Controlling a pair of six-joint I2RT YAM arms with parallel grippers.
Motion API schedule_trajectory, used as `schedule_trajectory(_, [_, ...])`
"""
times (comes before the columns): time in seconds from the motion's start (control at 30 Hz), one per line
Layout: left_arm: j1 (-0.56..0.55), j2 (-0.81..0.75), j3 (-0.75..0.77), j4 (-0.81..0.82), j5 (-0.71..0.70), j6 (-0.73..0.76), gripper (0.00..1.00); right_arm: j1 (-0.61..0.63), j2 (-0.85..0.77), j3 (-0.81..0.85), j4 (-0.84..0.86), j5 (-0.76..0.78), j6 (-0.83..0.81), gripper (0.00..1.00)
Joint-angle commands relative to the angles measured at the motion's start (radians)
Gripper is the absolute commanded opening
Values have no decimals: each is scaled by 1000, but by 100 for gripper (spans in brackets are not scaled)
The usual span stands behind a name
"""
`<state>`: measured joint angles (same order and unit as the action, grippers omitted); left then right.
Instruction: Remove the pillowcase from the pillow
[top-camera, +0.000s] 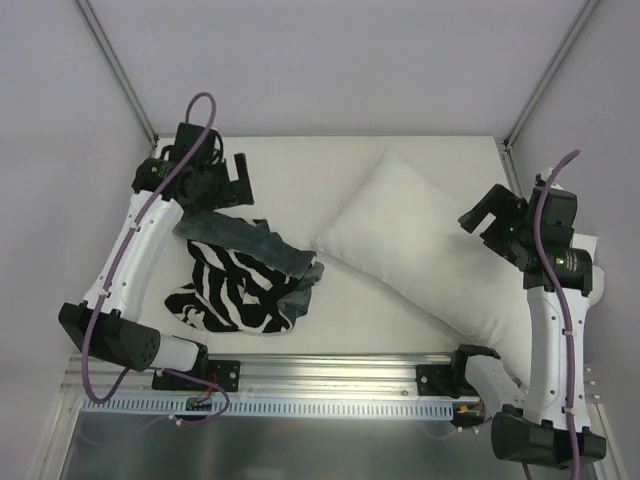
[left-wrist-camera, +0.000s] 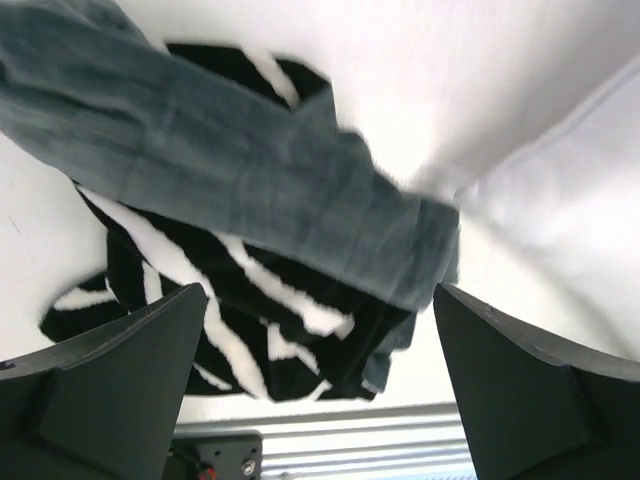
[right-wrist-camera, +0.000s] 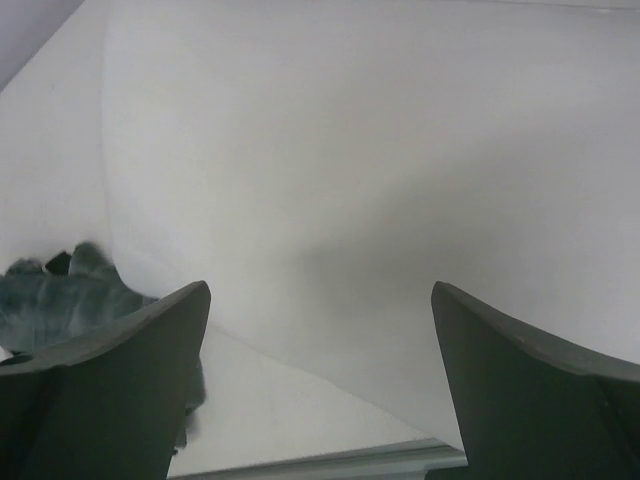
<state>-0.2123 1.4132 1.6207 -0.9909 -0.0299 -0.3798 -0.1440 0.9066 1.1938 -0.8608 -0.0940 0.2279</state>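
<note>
The pillowcase lies crumpled on the left of the table, zebra stripes showing with a dark grey-teal fold across its top. Free of it, the white pillow rests diagonally to its right. My left gripper hovers open above the cover's far edge, holding nothing. In the left wrist view the left gripper looks down on the pillowcase, with the pillow at the right. My right gripper stands open by the pillow's right side. The right wrist view shows the right gripper empty over the pillow, the pillowcase at far left.
An aluminium rail runs along the table's near edge. Slanted frame posts rise at the back corners. The pillow's lower end reaches the right arm's base. White table surface lies behind the cover.
</note>
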Motion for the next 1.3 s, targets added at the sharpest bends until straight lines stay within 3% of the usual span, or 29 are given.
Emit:
schedule_trajectory(0.0, [-131, -86, -137, -14, -87, -8, 99, 92, -14, 49, -59, 11, -99, 96])
schedule_trajectory(0.1, [-249, -128, -313, 9, -145, -88, 99, 206, -3, 7, -112, 86, -145, 96])
schedule_trajectory(0.27, [-360, -97, -582, 136, -99, -211, 99, 279, 32, -157, -61, 82, -93, 96])
schedule_trajectory(0.37, [-383, -5, -628, 198, -132, -254, 85, 316, 86, -270, 93, 88, -38, 95])
schedule_trajectory(0.4, [-383, 22, -630, 204, -152, -264, 69, 317, 106, -289, 123, 88, -27, 85])
schedule_trajectory(0.43, [-383, 80, -627, 205, -172, -266, 35, 319, 156, -305, 147, 88, -7, 51])
schedule_trajectory(0.47, [-378, 108, -615, 207, -192, -265, 24, 317, 181, -307, 195, 88, 4, 33])
schedule_trajectory(0.5, [-371, 134, -604, 207, -220, -251, 11, 319, 205, -294, 216, 88, 23, 2])
schedule_trajectory(0.53, [-357, 185, -579, 205, -223, -240, 0, 317, 257, -281, 238, 88, 28, 1])
schedule_trajectory(0.77, [-32, 316, -426, 202, -241, -114, 0, 320, 581, -4, 315, 30, 76, 1])
schedule_trajectory(1.0, [128, 383, -213, 149, -324, -57, 0, 357, 808, 243, 276, -24, 102, 1])
schedule_trajectory(1.03, [145, 389, -196, 140, -350, -53, 0, 360, 805, 254, 266, -23, 99, 5])
schedule_trajectory(1.07, [163, 395, -179, 127, -355, -53, 0, 363, 778, 253, 266, -16, 88, 22])
schedule_trajectory(1.13, [212, 398, -150, 115, -372, -51, 0, 362, 738, 241, 261, 7, 73, 42])
schedule_trajectory(1.17, [237, 398, -137, 109, -381, -44, 0, 357, 717, 247, 246, 7, 51, 58])
schedule_trajectory(1.2, [241, 386, -121, 104, -390, -28, 0, 354, 677, 257, 220, -3, 39, 65])
schedule_trajectory(1.27, [237, 336, -116, 98, -362, -1, 11, 357, 619, 266, 166, 0, 21, 85])
